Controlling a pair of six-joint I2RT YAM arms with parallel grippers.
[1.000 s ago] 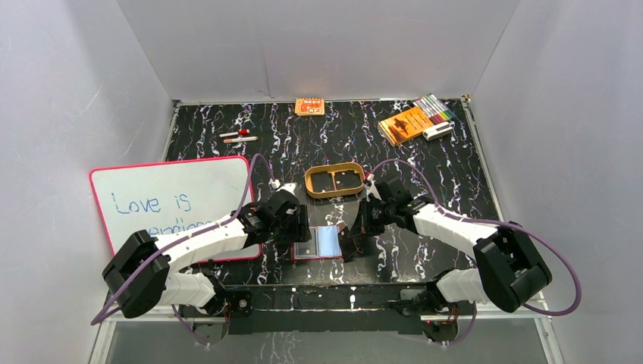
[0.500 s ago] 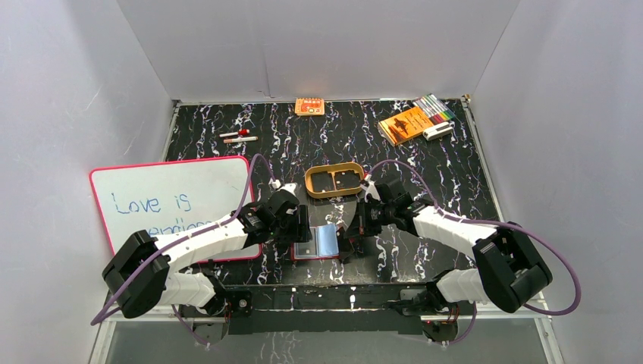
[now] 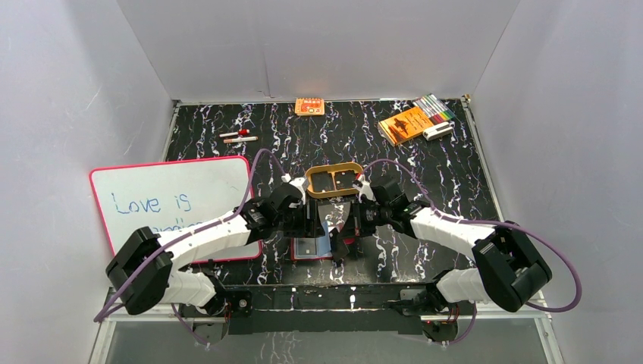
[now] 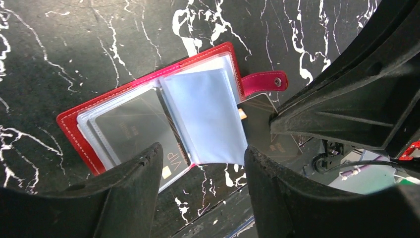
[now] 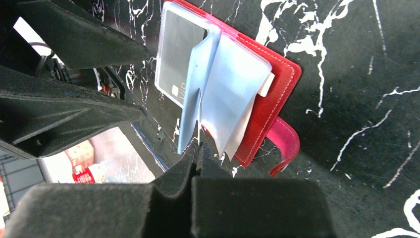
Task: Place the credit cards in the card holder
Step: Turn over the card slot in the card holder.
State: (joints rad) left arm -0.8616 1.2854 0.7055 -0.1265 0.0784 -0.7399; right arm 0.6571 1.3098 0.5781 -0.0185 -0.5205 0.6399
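The card holder [image 4: 163,106] lies open on the black marbled table, a red wallet with clear sleeves and its snap tab [image 4: 262,82] turned out. A dark card marked VIP [image 4: 141,136] sits in its left sleeve. One light-blue sleeve [image 5: 190,99] stands lifted. My right gripper [image 5: 199,146] is shut on a thin dark credit card [image 4: 257,130], held edge-on at the sleeves' open side. My left gripper [image 4: 203,166] hangs open just above the holder's near edge, touching nothing. From above, the left gripper [image 3: 309,225] and the right gripper [image 3: 343,231] crowd over the holder [image 3: 311,249].
A tan oval tray [image 3: 334,180] stands just behind the grippers. A whiteboard [image 3: 170,201] lies at the left. At the back are an orange packet [image 3: 309,106], an orange booklet [image 3: 406,123], markers [image 3: 436,108] and two pens [image 3: 239,136].
Both grippers have closed in over the holder, the right one moving left with the card and now covering most of the light-blue sleeve. The left jaws have opened slightly wider.
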